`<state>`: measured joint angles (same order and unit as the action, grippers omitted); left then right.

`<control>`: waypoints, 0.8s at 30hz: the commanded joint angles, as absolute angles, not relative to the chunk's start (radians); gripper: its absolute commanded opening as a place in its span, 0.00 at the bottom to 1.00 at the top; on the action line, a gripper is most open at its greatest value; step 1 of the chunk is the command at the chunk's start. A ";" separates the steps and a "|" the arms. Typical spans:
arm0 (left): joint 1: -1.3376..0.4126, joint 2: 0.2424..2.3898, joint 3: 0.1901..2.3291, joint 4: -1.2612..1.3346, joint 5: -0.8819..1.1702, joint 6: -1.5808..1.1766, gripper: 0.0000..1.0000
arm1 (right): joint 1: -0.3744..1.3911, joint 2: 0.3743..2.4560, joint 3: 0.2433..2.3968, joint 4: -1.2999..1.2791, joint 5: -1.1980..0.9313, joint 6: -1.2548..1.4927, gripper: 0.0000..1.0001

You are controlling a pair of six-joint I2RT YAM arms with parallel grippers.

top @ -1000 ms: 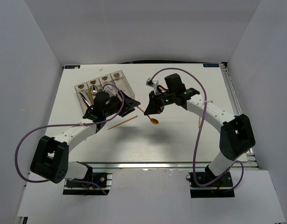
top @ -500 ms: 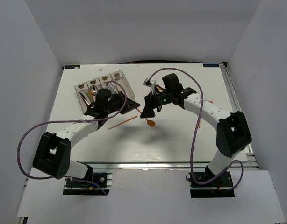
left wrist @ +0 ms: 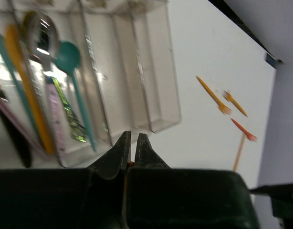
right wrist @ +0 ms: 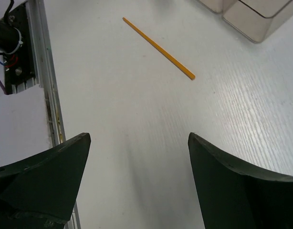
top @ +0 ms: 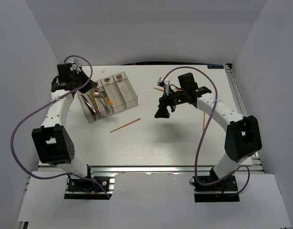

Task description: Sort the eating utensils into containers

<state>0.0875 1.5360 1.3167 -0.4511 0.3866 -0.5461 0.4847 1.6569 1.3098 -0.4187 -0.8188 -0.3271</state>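
The containers [top: 123, 93] are a row of clear bins at the back left. The left bins hold a silver spoon [left wrist: 41, 33], a teal spoon [left wrist: 68, 57] and other utensils, and the right bins [left wrist: 151, 71] look bare. My left gripper [top: 79, 82] hovers at the containers' left end. Its jaws [left wrist: 131, 136] are shut on a thin orange utensil, whose handle and bowl show over the bins. My right gripper [top: 162, 113] hangs open over the table's middle with nothing between its fingers [right wrist: 138, 138]. An orange chopstick [top: 125, 125] lies in front of the containers.
Small orange forks [left wrist: 213, 95] and a red fork [left wrist: 244, 131] lie on the table right of the bins. Another orange stick [top: 204, 122] lies under the right forearm. An aluminium rail [right wrist: 41, 71] runs along the near table edge.
My left arm swung from the table's middle to the containers' far left end, jaws shut. My right gripper opened and pulled back to the right. The orange spoon it held is gone from there.
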 commanded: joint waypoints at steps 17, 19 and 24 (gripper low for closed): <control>0.147 1.916 1.736 -0.713 0.203 -0.288 0.16 | 0.374 1.557 1.219 -0.456 -0.854 -0.414 0.89; 0.147 1.931 1.738 -0.715 0.196 -0.293 0.26 | 0.364 1.563 1.233 -0.468 -0.861 -0.426 0.89; 0.147 1.953 1.767 -0.715 0.236 -0.299 0.50 | 0.342 1.575 1.264 -0.485 -0.847 -0.446 0.89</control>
